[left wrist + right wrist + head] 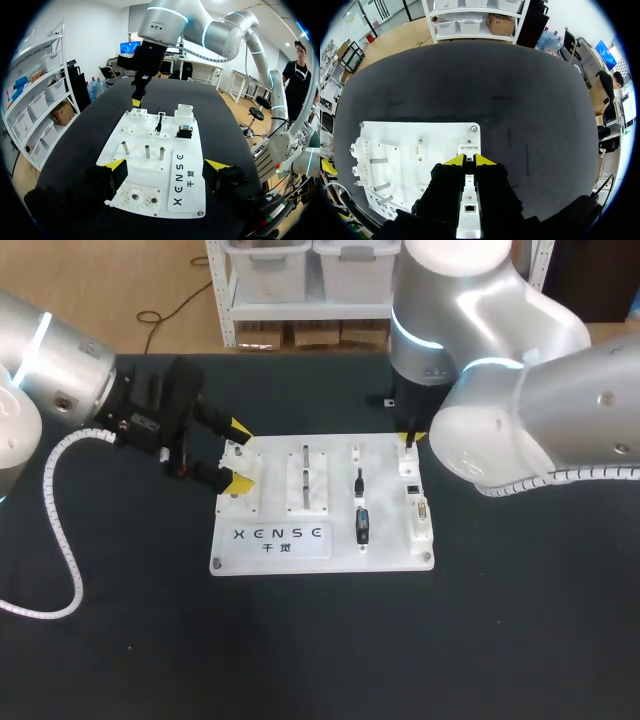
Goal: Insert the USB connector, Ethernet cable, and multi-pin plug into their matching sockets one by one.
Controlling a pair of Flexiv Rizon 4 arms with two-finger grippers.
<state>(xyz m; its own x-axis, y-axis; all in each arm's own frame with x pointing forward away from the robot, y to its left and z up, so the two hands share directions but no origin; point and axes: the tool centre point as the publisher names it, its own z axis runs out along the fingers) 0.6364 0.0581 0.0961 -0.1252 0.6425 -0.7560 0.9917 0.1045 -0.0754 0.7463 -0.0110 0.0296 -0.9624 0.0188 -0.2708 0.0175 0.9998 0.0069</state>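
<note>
A white fixture board point(270, 550) lies mid-table. A black multi-pin plug point(362, 525) sits in its right half, with a small black plug point(358, 480) just behind it. Along the right edge stand a white socket block point(411, 466), an Ethernet socket point(412, 487) and a multi-pin socket point(420, 512). My right gripper point(469, 160) is shut just above the corner socket block point(468, 149), and I see a slim black plug between its fingers; the Ethernet socket point(469, 207) lies under it. My left gripper point(166, 167) hovers open over the board's point(187, 195) left end, fingers wide apart.
Metal posts point(147, 151) stand upright in the board's middle, and a round geared fixture point(141, 199) sits at its left end under the left gripper. Black tabletop point(320, 650) surrounds the board. My right arm's bulky elbow point(520, 430) hangs over the table's back right.
</note>
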